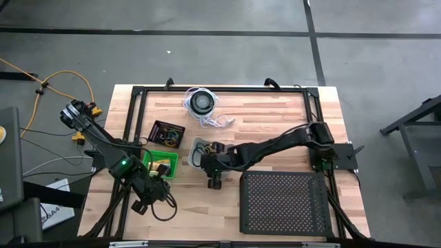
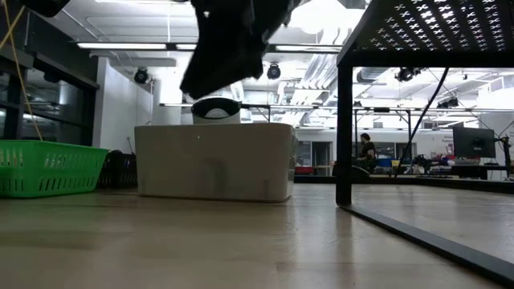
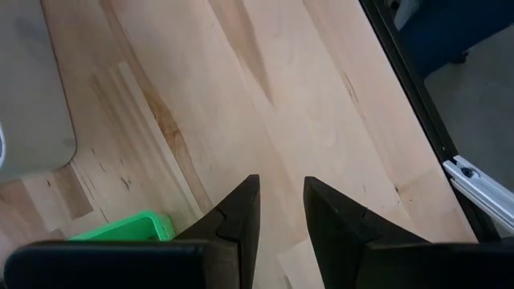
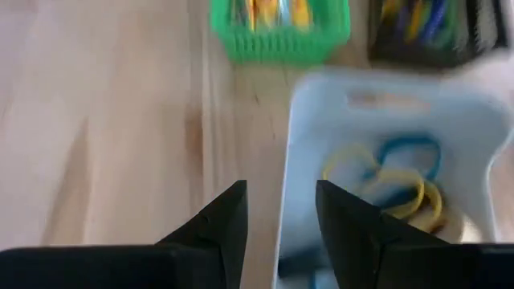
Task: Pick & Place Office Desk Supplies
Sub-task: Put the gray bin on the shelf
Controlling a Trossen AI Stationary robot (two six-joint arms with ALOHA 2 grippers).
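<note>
Pale, smooth wooden table (image 1: pixel 275 117) with visible grain; green plastic mesh basket (image 2: pixel 48 167); matt white plastic bin (image 2: pixel 213 160); black perforated metal tray (image 1: pixel 284 201).

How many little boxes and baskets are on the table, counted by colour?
Green plastic basket: 1
Small black mesh basket: 1
White plastic box: 1
Total: 3
</note>
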